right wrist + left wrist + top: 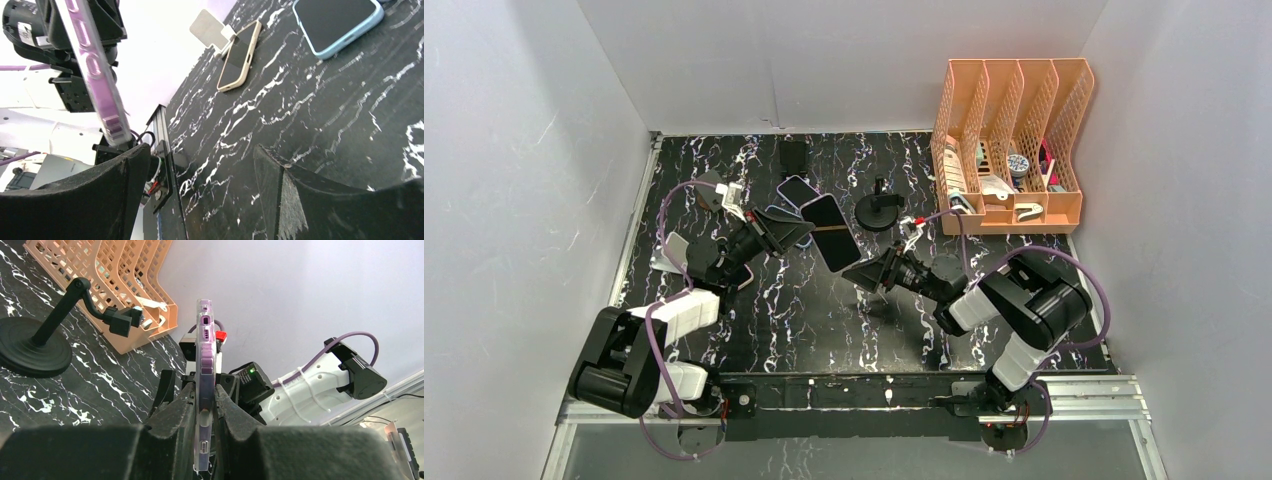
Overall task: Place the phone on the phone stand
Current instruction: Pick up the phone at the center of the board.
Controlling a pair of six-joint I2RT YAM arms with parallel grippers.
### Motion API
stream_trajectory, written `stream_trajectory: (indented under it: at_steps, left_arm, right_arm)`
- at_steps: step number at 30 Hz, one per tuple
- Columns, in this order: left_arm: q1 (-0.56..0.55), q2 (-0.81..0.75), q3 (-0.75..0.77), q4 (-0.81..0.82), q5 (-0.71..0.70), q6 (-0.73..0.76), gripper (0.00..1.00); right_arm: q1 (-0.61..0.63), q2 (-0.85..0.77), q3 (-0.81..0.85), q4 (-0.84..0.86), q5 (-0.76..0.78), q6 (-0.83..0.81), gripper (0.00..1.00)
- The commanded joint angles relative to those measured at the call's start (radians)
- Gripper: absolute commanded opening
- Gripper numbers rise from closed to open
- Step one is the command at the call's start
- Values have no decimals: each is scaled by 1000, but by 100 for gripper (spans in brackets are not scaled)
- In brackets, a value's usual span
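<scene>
The phone point(829, 232), dark-screened in a clear purple case, is held above the table with my left gripper point(796, 232) shut on it. In the left wrist view the phone point(206, 360) stands edge-on, pinched by my left gripper point(206, 407). The black phone stand point(879, 210) sits just right of it; its round base and bent arm point(37, 347) show at the left. My right gripper point(864, 272) is open beside the phone's lower end. In its own view the right gripper point(200, 167) holds nothing, and the phone point(95, 70) hangs just above its left finger.
An orange file organizer point(1009, 140) with small items stands at the back right. Other phones lie on the black marbled table: a blue-cased one point(337, 22), a beige one point(239, 55), and one behind the held phone point(799, 190). A small white pad point(207, 25) is nearby.
</scene>
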Motion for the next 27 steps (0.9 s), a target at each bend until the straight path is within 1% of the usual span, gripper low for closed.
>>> stream_trajectory:
  at_steps: [1, 10, 12, 16, 21, 27]
  left_arm:
    - [-3, -32, -16, 125, -50, -21, 0]
    - [-3, -18, -29, 155, -54, -29, 0]
    - [-3, -17, -30, 159, -53, -27, 0]
    - [-2, -13, -40, 161, -72, -13, 0]
    - [0, 0, -28, 179, -84, -13, 0]
    - [0, 27, -26, 222, -86, -43, 0]
  right_arm:
    - [34, -24, 53, 348, 94, -26, 82]
    - [41, -97, 60, 347, 95, -77, 82]
    - [42, -99, 73, 348, 70, -72, 82]
    - [41, -95, 94, 347, -28, -43, 81]
    - [41, -85, 51, 347, -107, -31, 80]
    - [41, -83, 24, 347, -69, -64, 80]
